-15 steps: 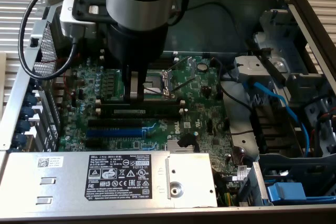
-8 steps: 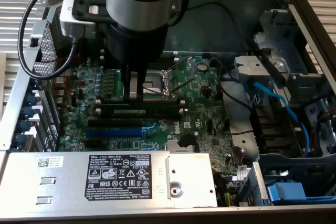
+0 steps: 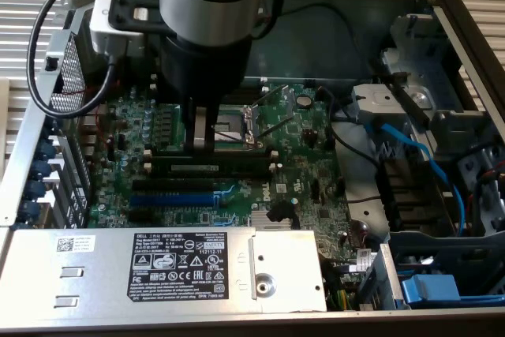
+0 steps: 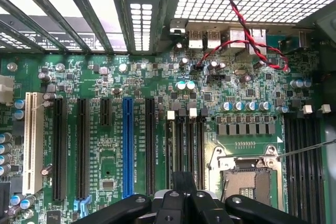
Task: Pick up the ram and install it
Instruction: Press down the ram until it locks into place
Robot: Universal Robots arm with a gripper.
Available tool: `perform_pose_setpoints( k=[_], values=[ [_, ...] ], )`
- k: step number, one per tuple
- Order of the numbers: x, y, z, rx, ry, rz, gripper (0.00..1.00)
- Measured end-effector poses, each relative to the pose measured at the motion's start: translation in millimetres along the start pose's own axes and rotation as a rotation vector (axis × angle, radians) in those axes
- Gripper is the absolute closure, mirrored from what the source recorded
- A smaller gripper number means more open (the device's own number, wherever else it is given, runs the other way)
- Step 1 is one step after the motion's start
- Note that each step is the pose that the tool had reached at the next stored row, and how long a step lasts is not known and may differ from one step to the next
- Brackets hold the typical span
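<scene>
The ram [image 3: 209,170], a long dark stick with a pale label strip, lies along the row of black slots [image 3: 213,157] on the green motherboard [image 3: 308,171]. It looks set into one of them. My gripper [image 3: 203,141] hangs straight down over the middle of that row, fingers shut, with its tips just behind the ram's upper edge. I cannot tell whether they touch it. In the wrist view the shut gripper [image 4: 181,184] sits right over the black slots [image 4: 185,140], and the ram itself is hard to pick out there.
An open CPU socket [image 3: 237,120] lies just beyond the slots. A blue slot [image 3: 170,197] and further black slots lie nearer the metal power-supply box [image 3: 158,270]. Blue cables [image 3: 410,144] and drive bays fill the exterior view's right. A red-black wire [image 4: 247,40] runs near the rear ports.
</scene>
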State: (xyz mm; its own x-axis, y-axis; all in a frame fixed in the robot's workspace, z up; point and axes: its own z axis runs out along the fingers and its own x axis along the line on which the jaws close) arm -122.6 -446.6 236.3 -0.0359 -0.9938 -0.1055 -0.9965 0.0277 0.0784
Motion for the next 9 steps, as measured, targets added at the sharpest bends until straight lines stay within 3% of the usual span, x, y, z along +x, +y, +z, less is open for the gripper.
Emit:
perform_pose_setpoints(
  k=[2,5,9],
  values=[
    [-0.8,0.0,0.2,-0.0033,0.005,0.001,0.9],
    [-2.9,0.7,0.7,-0.0036,0.0164,0.002,0.9],
    [-2.9,0.8,0.9,-0.0042,0.024,0.002,0.9]
  ],
)
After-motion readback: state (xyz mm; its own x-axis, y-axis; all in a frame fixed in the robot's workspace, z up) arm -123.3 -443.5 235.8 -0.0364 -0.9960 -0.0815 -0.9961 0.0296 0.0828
